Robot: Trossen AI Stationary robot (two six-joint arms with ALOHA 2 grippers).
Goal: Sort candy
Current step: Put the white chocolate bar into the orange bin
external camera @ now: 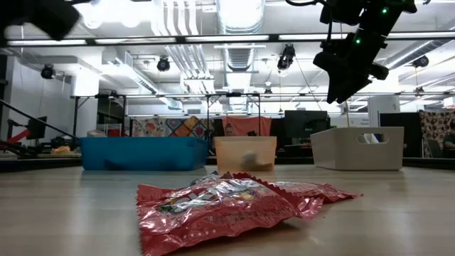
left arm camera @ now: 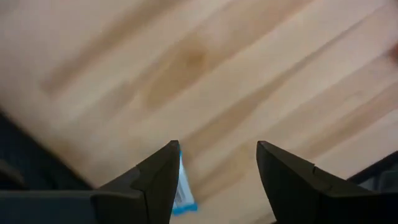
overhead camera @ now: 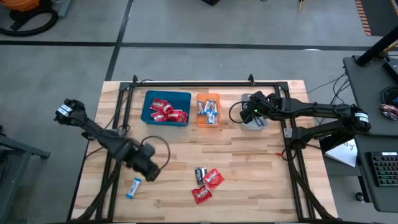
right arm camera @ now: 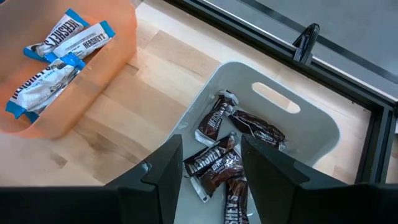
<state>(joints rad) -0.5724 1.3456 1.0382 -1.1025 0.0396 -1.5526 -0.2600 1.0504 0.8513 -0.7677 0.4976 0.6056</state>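
Just off my left gripper (overhead camera: 148,171) on the table (overhead camera: 249,168), jaws open and empty, blue-and-white candy (overhead camera: 134,187) lies lengthwise toward me, nearer than right arm's reach.

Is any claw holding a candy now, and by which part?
No. The left claw is open above the table; the right claw hangs open over the grey tray, empty.

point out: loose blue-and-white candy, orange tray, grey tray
loose blue-and-white candy (overhead camera: 134,188), high view, middle of the wrapper.
orange tray (overhead camera: 208,98), high view, far rim.
grey tray (right arm camera: 323,127), right wrist view, bare inner wall near the handle slot.
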